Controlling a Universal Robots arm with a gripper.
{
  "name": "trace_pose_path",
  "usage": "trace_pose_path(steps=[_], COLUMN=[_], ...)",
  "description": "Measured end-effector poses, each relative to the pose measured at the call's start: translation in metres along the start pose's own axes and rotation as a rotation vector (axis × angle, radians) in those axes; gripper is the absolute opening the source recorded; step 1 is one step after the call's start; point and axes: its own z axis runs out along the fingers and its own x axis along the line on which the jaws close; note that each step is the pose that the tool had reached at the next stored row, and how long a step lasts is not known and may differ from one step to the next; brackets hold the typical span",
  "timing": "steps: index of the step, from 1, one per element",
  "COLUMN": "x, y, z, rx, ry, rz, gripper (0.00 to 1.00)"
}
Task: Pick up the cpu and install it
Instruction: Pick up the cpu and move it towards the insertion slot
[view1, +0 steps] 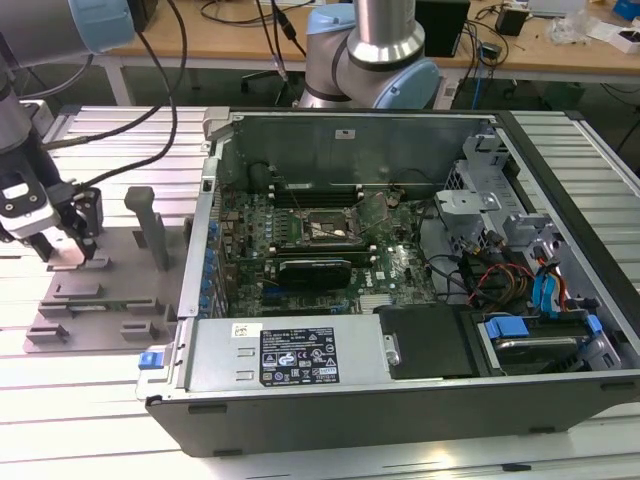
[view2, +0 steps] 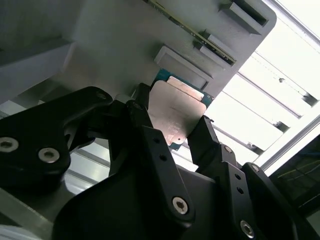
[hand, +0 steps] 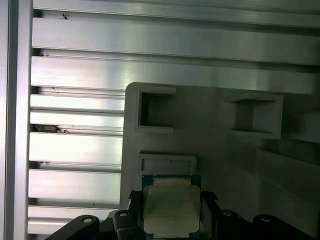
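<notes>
at the exterior view's left, over the grey tray (view1: 110, 290) on the slatted metal desk (view1: 100, 375): black fingers (view2: 152, 145) closed on the cpu (view1: 66, 256), one against each of two opposite edges. in both wrist views, silvery top face of the cpu (view2: 175, 112) (hand: 171, 210) showing between them, just beside a raised block of the tray. cannot tell whether lifted or touching the tray. well apart, toward the exterior view's right, open computer case (view1: 400, 390), with a black socket frame (view1: 320, 228) on the board inside.
</notes>
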Motion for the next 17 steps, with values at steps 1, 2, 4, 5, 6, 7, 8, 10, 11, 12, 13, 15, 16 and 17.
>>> trace_pose_path(steps=[1, 2, 4, 5, 6, 7, 8, 10, 11, 12, 13, 15, 16, 17], x=[0.0000, 0.0000, -0.0001, -0.0001, -0.0002, -0.0002, -0.0002, -0.0003, -0.0003, -0.0004, -0.0004, -0.0005, -0.0006, -0.0006], y=[-0.0001, -0.0001, -0.0002, -0.0002, -0.0003, -0.0003, -0.0004, -0.0005, -0.0005, -0.0006, -0.0006, -0.0008, -0.0009, -0.0009], z=[-0.0013, -0.0022, -0.0046, -0.0056, -0.0075, -0.0093, -0.0102, -0.0123, -0.0133, -0.0150, -0.0169, -0.0206, -0.0227, -0.0246], rx=[0.0001, 0.0001, 0.0000, 0.0000, 0.0000, 0.0000, 0.0000, 0.0001, 0.0000, 0.0001, 0.0000, 0.0000, 0.0000, 0.0000], ry=[0.0000, 0.0000, 0.0000, 0.0000, 0.0000, 0.0000, 0.0001, 0.0001, 0.0001, 0.0001, 0.0000, 0.0000, 0.0001, 0.0000], rz=[0.000, 0.000, 0.000, 0.000, 0.000, 0.000, 0.000, 0.000, 0.000, 0.000, 0.000, 0.000, 0.000, 0.000], gripper=[0.55, 0.55, 0.55, 0.55, 0.55, 0.55, 0.55, 0.55, 0.55, 0.55, 0.55, 0.55, 0.55, 0.55])
